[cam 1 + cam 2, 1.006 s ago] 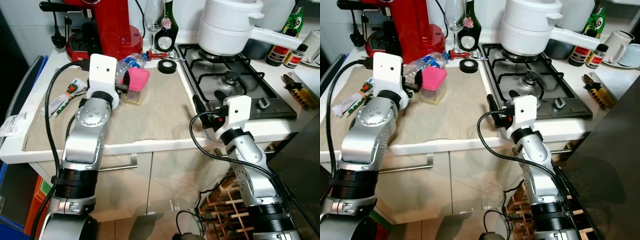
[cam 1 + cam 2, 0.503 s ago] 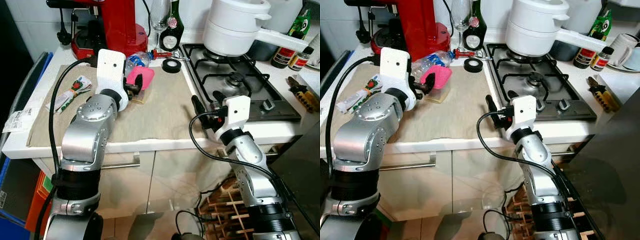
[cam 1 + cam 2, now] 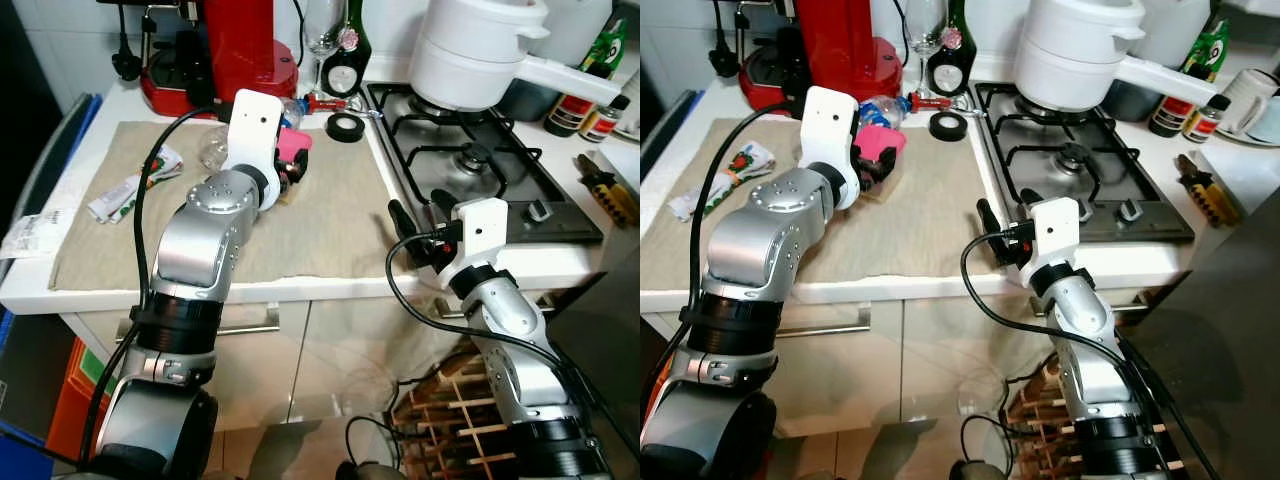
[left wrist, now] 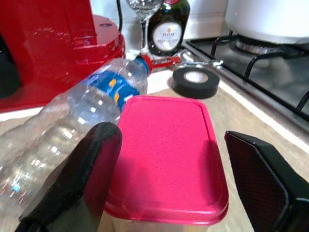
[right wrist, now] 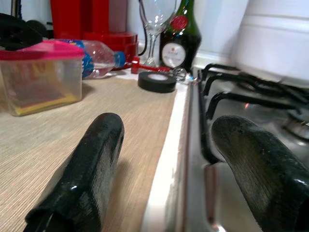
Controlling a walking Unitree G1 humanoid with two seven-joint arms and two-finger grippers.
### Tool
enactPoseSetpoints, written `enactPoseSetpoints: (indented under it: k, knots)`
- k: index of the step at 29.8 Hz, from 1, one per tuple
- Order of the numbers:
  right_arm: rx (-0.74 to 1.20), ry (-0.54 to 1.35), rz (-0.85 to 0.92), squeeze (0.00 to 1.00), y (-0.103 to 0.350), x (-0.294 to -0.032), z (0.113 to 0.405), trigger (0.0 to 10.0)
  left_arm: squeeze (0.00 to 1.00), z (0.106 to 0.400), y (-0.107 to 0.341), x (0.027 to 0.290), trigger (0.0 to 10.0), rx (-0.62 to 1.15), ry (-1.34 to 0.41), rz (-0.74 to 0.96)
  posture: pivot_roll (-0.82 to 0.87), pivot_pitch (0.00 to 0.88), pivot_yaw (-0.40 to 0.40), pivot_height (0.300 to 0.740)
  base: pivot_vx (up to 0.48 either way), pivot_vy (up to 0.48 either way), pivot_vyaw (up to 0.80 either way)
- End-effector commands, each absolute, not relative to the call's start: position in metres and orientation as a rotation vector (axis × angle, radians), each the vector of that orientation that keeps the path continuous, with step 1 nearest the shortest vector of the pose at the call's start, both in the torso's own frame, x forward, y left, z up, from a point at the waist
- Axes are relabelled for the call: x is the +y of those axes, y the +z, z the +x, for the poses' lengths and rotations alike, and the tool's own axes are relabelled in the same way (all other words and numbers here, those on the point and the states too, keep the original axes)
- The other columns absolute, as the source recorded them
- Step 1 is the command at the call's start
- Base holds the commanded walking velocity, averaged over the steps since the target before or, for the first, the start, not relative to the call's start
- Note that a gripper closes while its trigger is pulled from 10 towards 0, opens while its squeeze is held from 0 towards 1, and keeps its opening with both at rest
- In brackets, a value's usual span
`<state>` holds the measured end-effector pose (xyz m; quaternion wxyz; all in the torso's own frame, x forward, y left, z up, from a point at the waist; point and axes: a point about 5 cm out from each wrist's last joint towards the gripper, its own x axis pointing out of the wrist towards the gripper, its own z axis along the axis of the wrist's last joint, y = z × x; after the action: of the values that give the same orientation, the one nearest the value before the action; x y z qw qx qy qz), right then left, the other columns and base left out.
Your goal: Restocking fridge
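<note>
One pink-lidded tub (image 4: 169, 154) on the beige cloth (image 3: 320, 220), toward the bench's back edge, just in front of the red machine (image 3: 235, 45). Clear walls, something yellowish inside per the right wrist view. Touching or very nearly touching a plastic bottle (image 4: 82, 111) lying on its side beside it, blue label, cap toward the back.

Left gripper (image 4: 169, 174) reached in at the tub, fingers (image 4: 79, 179) spread wide to either side of the lid, one against the bottle side, the other well off the far side; not closed on anything. Whether either pad touches the tub, cannot tell.

Black tape roll (image 3: 347, 127) farther back on the bench, close to the hob's (image 3: 480, 160) edge. Wine glass (image 3: 325, 40) and dark bottle (image 3: 350, 60) behind it near the wall. White pot (image 3: 480, 55) on the back burner. Sachet (image 3: 130, 185) on the cloth nearer the bench's left edge.

Right gripper (image 3: 420, 215) low at the bench's front edge, by the hob's near corner, fingers (image 5: 82, 169) parted and empty, pointing toward the back along the hob's left edge, the tub off to the left.
</note>
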<state>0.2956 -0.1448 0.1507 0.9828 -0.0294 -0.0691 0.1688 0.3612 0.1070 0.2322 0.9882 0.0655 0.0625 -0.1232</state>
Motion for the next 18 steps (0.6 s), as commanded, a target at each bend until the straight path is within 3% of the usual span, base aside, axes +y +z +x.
enactPoseSetpoints:
  k: [1,18]
  knots:
    - [-0.136,0.333,-0.064,0.00,0.152,-0.152,0.293,10.0,0.00,0.366,0.234,0.101,10.0,0.123,-0.260,0.141,-0.13,0.045,-0.110,0.740,0.000,0.000,0.00]
    - [-0.105,0.358,-0.072,0.00,0.151,-0.151,0.294,10.0,0.00,0.400,0.212,0.123,10.0,0.241,-0.205,0.145,-0.12,0.042,-0.122,0.740,0.000,0.000,0.00]
